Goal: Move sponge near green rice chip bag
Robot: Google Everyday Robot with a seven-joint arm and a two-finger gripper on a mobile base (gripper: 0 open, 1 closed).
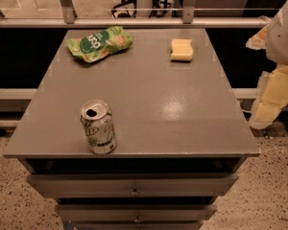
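Note:
The sponge [181, 50], a small pale yellow block, lies flat on the grey tabletop at the far right. The green rice chip bag [100, 43], crumpled light green with a dark oval logo, lies at the far left of the tabletop, well apart from the sponge. My gripper [271, 98] hangs beyond the table's right edge, off the tabletop, to the right of and nearer than the sponge. It holds nothing that I can see.
A green-and-white soda can [99, 126] stands upright, opened, near the front left of the grey table [173, 119]. Drawers sit below the front edge. A railing and window frame run behind the table. Speckled floor surrounds it.

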